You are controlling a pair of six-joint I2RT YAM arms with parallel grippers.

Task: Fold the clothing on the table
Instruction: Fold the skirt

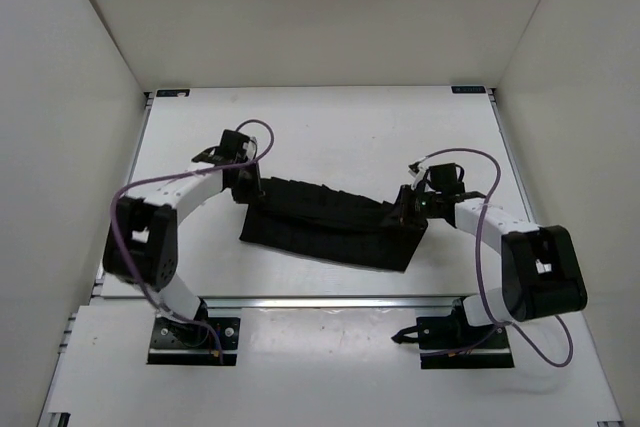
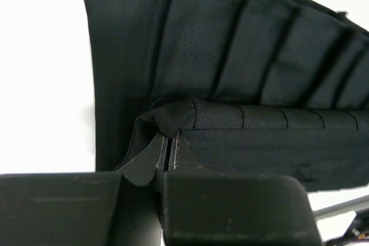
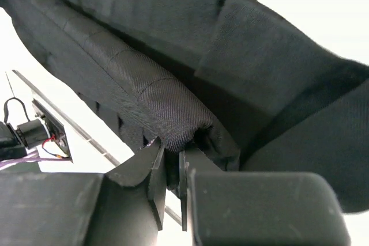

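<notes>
Lying crosswise, the clothing [image 1: 330,227] runs left-to-right.

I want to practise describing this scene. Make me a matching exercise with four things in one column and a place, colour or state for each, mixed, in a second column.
Column one:
1. left claw
2. right claw
3. skirt
4. table

Column two:
a. white and flat
b. shut on the skirt's end at the robot's left
c. black, pleated, stretched between the two arms
d. shut on the skirt's end at the robot's right

Pairs: 1-b, 2-d, 3-c, 4-a
</notes>
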